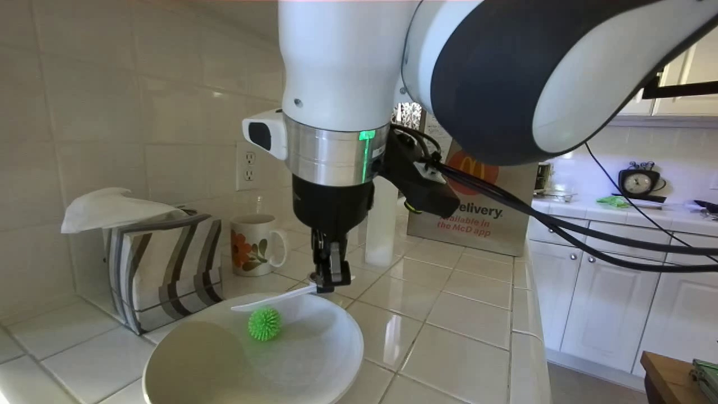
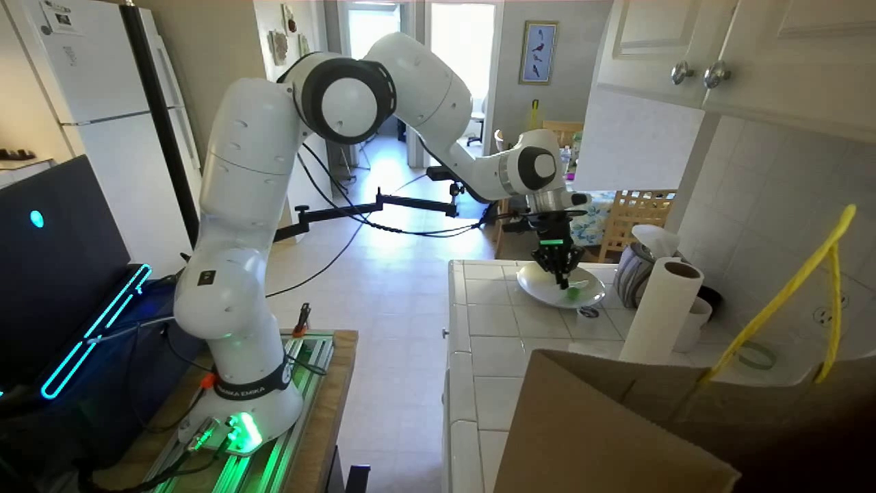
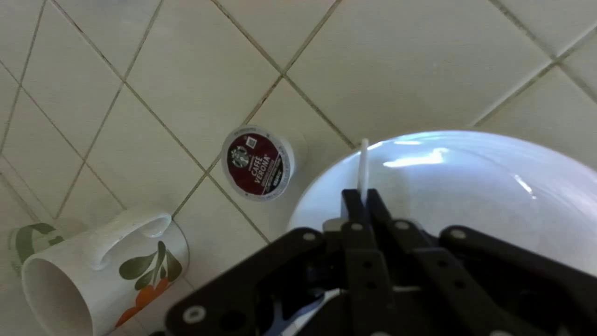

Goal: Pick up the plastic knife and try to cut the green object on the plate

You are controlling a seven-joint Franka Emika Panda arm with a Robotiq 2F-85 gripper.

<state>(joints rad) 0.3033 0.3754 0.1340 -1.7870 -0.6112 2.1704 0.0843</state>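
Observation:
My gripper [image 1: 332, 284] is shut on the handle end of the white plastic knife [image 1: 275, 299]. The blade reaches out sideways over the plate, nearly level. In the wrist view the knife [image 3: 364, 163] stands as a thin white strip between the black fingertips [image 3: 364, 193]. The bright green spiky ball [image 1: 264, 324] lies on the white plate [image 1: 320, 348], just under the blade in the first exterior view; I cannot tell if they touch. The ball [image 2: 573, 293] also shows beside the gripper [image 2: 562, 282] in an exterior view. In the wrist view the ball is hidden; the plate [image 3: 466, 186] shows.
A flowered mug [image 1: 255, 247] and a striped napkin holder [image 1: 168, 269] stand by the tiled wall. A coffee pod [image 3: 256, 163] sits just off the plate's rim. A paper towel roll [image 2: 660, 311] and a paper bag [image 1: 477, 207] stand on the counter.

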